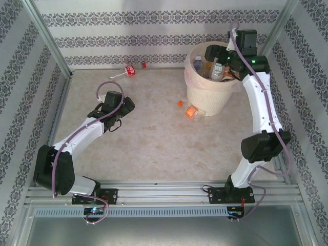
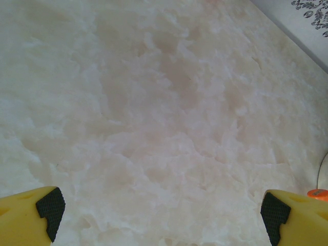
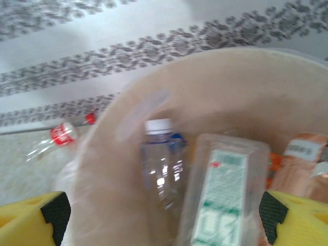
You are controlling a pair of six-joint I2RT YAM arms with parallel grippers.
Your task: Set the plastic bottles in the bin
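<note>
Bottles look thin, clear and mostly crushed. I'd judge them very light, springy and slick, so a pinch on the dented belly may squirt one out. Better to take hold at the stiff neck under the cap, or across the labelled waist. Right claw (image 3: 163, 212) has its jaws spread wide and grips nothing. It hangs over the bin (image 3: 230, 56). Directly under it, inside the liner, lie a green-label bottle (image 3: 223, 200) and a white-cap bottle (image 3: 161, 169), with an orange-label bottle (image 3: 300, 164) below its right finger. Off to its left, beyond the rim, a red-label bottle (image 3: 59, 136) lies on the table (image 2: 154, 102) by the wall. Left claw (image 2: 163, 210) is also spread wide and holds nothing, with bare table beneath it. An orange cap (image 2: 318, 193) peeks out just past its right finger. An orange-cap bottle (image 1: 192, 111) rests against the foot of the bin, ahead and to the right of the left claw. Writing: nothing legible. The green and red labels are too blurred or too small, and no brand can be confirmed.
</note>
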